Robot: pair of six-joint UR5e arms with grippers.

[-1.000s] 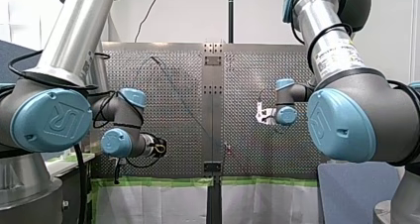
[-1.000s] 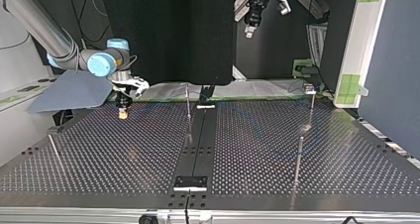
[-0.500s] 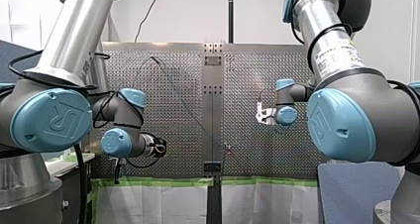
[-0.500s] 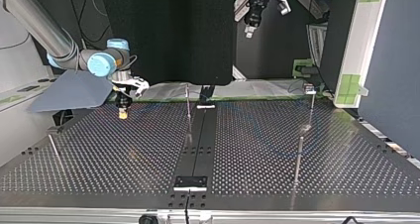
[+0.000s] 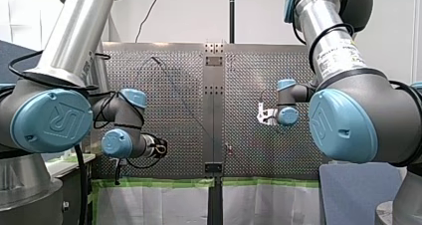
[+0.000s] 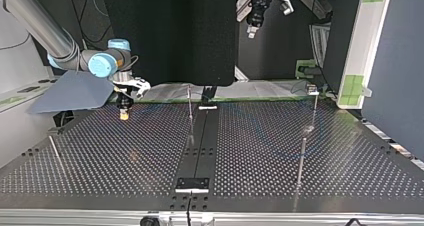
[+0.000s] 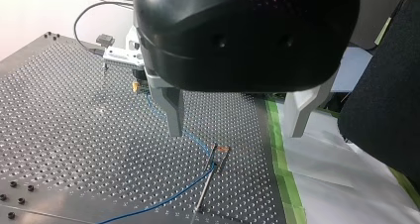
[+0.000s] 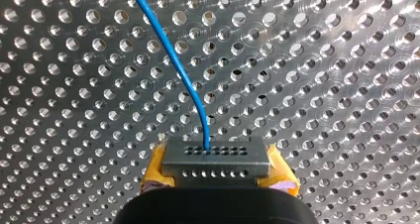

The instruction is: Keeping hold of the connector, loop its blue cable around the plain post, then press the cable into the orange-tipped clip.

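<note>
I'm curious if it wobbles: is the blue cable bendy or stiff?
Probably bendy: the blue cable curves softly out of the connector. It looks thin, so likely light. It snakes loosely across the table, so it should follow a pull.

My left gripper [image 7: 236, 132] with fingers wide apart; my right gripper [image 8: 218, 172] with fingers tight on the connector [image 8: 216, 153].

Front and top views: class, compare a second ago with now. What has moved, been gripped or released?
Nothing visibly changed. My right pincer stays shut on the connector with its blue cable; my left pincer stays open above the table.
</note>
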